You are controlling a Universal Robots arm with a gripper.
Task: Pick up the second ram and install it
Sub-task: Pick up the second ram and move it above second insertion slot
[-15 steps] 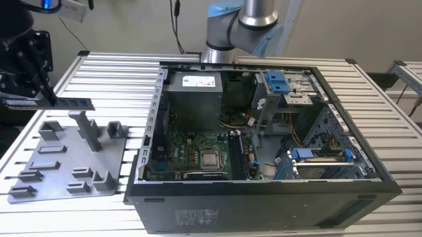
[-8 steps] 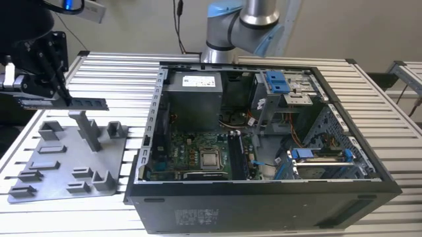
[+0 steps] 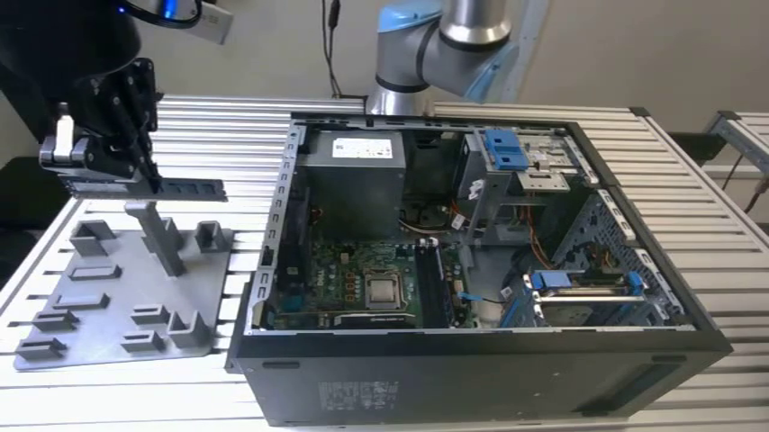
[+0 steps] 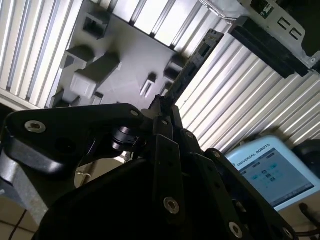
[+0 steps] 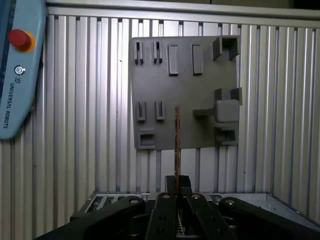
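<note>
**Gripper.** The gripper [image 3: 153, 183] is pinched near the middle of the second ram [image 3: 193, 189]. In both wrist views the fingers press against the two flat faces of the stick [image 4: 195, 60], and the rest of its length projects freely on both sides of the fingers. In the first wrist view the stick [image 5: 176, 140] shows edge-on as a thin line running straight out from the gripper [image 5: 177, 181].

**Handling.** Treat the stick as light, stiff and fragile.
- It is a thin board, so it should not sag, but it will likely crack if twisted.
- The faces are smooth, and a middle grip leaves a shorter lever on each side, so a side knock could swing it between the fingers.
- Take hold on the flat faces near the middle, keeping off the contact edge.

**Below.** The stick is held roughly level above the grey tray [image 3: 72, 324] and appears clear of its upright posts.

**Beyond.** The tray rests on the ribbed tabletop [image 3: 229, 135]. The open PC case [image 3: 481, 378] lies toward the exterior view's right with its motherboard [image 3: 360, 270] exposed, well apart from the stick.
</note>
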